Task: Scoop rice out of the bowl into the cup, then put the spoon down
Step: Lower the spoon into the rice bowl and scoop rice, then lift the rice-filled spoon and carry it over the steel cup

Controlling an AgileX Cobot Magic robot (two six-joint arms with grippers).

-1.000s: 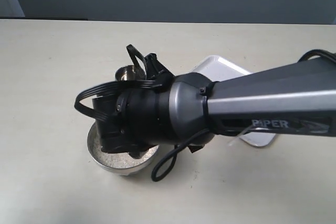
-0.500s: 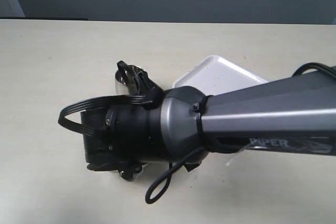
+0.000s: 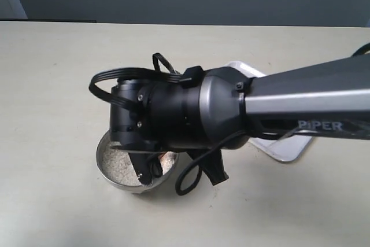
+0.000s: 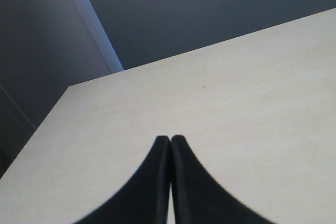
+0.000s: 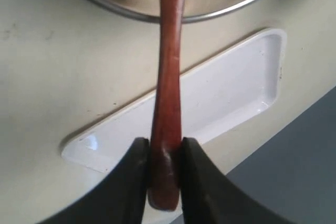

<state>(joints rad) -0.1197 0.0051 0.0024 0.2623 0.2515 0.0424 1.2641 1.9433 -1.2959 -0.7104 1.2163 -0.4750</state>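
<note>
My right gripper (image 5: 165, 141) is shut on the tail end of the glossy reddish-brown spoon (image 5: 167, 93). The handle runs from the fingers over the steel bowl's rim (image 5: 105, 4), and the spoon head is cut off from view. In the exterior view the right gripper (image 3: 149, 169) hangs over the near right part of the bowl (image 3: 103, 172), which holds white rice (image 3: 120, 165). The arm hides the cup. My left gripper (image 4: 170, 139) is shut with nothing in it, above bare table.
A white rectangular tray (image 3: 284, 150) lies on the table right of the bowl, mostly under the right arm; it also shows as the tray (image 5: 226, 93) behind the spoon handle. The table's far edge (image 4: 220, 43) meets a dark wall.
The right wrist swung left and low over the bowl, then came back up and right. The rice shows again, and the cup, seen behind the arm earlier, is now covered.
</note>
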